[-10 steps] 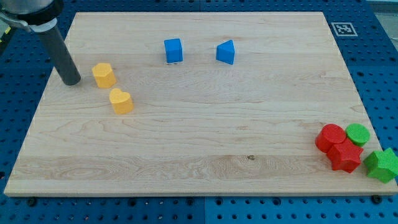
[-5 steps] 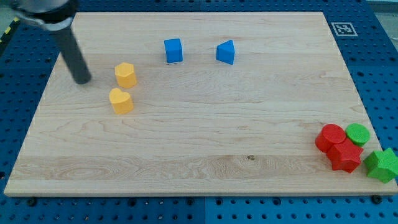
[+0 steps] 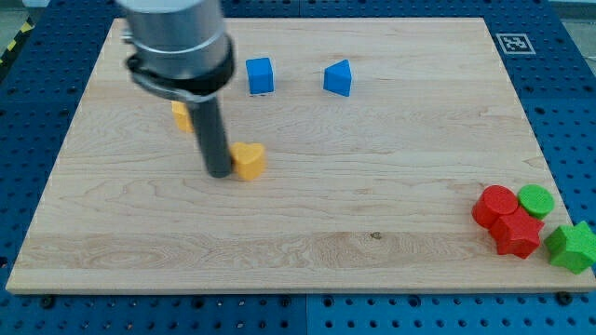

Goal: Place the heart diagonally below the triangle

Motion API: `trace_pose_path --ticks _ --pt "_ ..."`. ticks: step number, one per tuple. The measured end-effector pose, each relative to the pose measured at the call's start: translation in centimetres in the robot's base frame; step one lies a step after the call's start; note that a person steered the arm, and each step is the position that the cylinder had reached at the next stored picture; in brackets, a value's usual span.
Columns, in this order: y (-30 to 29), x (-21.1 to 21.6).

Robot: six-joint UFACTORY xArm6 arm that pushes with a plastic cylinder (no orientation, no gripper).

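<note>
The yellow heart (image 3: 250, 160) lies on the wooden board (image 3: 372, 186), left of the middle. My tip (image 3: 220, 173) stands right against the heart's left side. The blue triangle (image 3: 338, 78) sits near the view's top, up and to the right of the heart. A blue cube (image 3: 260, 74) sits left of the triangle. A second yellow block (image 3: 181, 115) is mostly hidden behind my rod, up and left of the heart.
At the view's bottom right corner a red cylinder (image 3: 493, 206), a red star-like block (image 3: 517, 233), a green cylinder (image 3: 535, 200) and a green star-like block (image 3: 572, 247) cluster at the board's edge. A marker tag (image 3: 513, 43) is beyond the top right corner.
My rod has swung from the board's left side down and right. The yellow heart has slid to the right with the tip behind it. The other yellow block also shifted right earlier.
</note>
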State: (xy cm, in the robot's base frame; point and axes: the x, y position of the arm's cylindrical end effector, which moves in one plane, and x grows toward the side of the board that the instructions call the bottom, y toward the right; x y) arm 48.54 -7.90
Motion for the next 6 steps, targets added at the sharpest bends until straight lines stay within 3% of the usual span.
trace_pose_path --ticks 3,4,5,6 --pt "15.7 -0.2" --pt "17.9 -0.4" --pt "16.3 1.7" --pt "12.6 0.7"
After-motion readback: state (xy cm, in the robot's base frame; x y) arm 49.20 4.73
